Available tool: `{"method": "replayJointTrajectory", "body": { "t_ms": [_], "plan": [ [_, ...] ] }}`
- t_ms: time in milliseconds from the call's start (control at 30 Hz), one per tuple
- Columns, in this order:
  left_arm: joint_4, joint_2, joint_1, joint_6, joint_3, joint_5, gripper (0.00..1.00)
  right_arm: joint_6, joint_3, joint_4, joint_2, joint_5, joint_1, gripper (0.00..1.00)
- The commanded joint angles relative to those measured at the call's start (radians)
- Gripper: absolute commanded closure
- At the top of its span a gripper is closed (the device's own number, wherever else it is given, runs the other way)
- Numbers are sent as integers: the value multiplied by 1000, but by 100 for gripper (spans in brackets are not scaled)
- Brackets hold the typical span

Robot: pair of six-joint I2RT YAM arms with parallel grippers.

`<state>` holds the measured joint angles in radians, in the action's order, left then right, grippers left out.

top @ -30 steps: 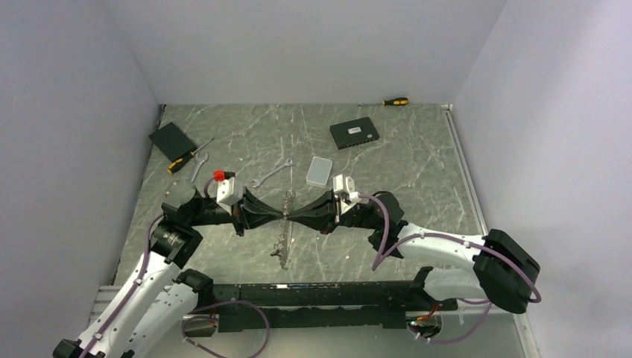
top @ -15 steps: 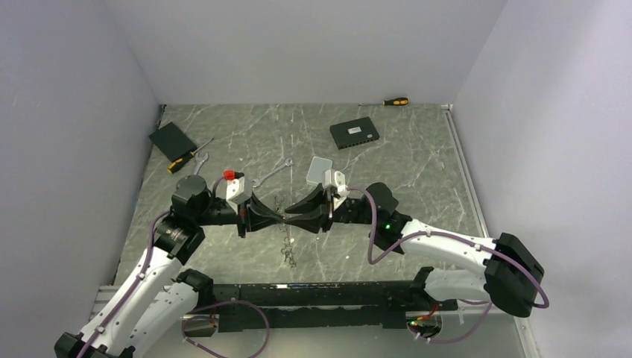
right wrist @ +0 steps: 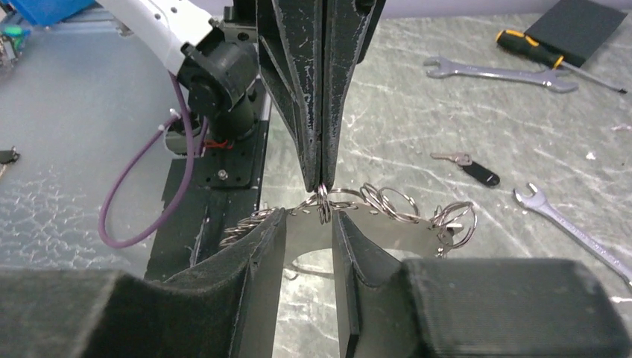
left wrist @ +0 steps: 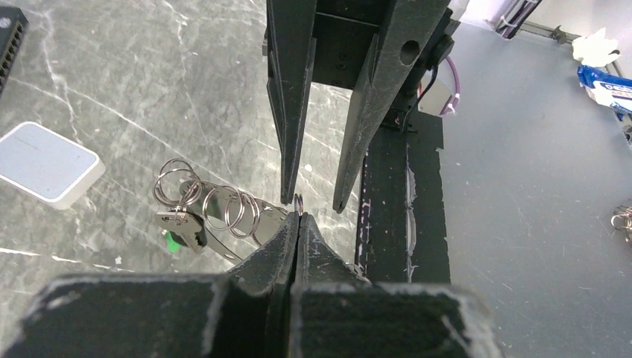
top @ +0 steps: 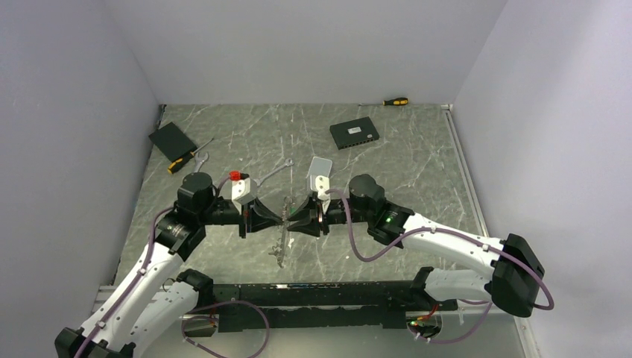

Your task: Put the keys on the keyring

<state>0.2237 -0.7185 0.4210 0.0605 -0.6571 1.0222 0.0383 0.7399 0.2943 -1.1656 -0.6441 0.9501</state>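
Note:
The keyring [right wrist: 387, 231] is a curved silvery band strung with several small split rings. It hangs above the table between the two arms [top: 281, 240]. My left gripper [left wrist: 298, 218] is shut on one small ring [left wrist: 298, 200] at the band's upper edge. A key with a green tag [left wrist: 179, 225] dangles from the band's far end. My right gripper [right wrist: 309, 216] is open, one finger on each side of that pinched ring [right wrist: 323, 203], tip to tip with the left gripper's fingers [right wrist: 320, 112]. Another key with a black tag [right wrist: 471, 168] lies loose on the table.
A white box [top: 319, 170] sits just behind the grippers, and a black box [top: 354, 133] lies further back. Two wrenches [top: 272, 174] [top: 198, 165], a screwdriver [top: 186, 158] and a black pad [top: 172, 139] lie at the left. Another screwdriver [top: 395, 101] lies at the back wall.
My right gripper has let go and opened, then moved lower around the ring. The left gripper has stayed shut on the keyring, which still hangs from it.

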Motion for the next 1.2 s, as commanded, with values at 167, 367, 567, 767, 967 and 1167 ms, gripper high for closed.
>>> {"method": "replayJointTrajectory", "body": {
  "t_ms": [167, 367, 567, 767, 967, 1167],
  "plan": [
    [24, -15, 2, 53, -49, 9, 100, 63, 55, -36, -21, -2, 12, 71],
    [26, -24, 4, 50, -50, 11, 100, 58, 56, -27, -28, -9, 18, 71],
    [23, -28, 4, 47, -49, 16, 100, 44, 54, 7, -38, -15, 27, 73],
    [22, -29, 4, 47, -48, 18, 100, 25, 53, 38, -56, -25, 31, 85],
    [22, -29, 4, 43, -49, 8, 100, 24, 43, 49, -48, -28, 32, 100],
    [-22, 29, 2, -11, -39, -46, 55, 2, -13, 146, 7, -4, 32, 100]
  ]
}}
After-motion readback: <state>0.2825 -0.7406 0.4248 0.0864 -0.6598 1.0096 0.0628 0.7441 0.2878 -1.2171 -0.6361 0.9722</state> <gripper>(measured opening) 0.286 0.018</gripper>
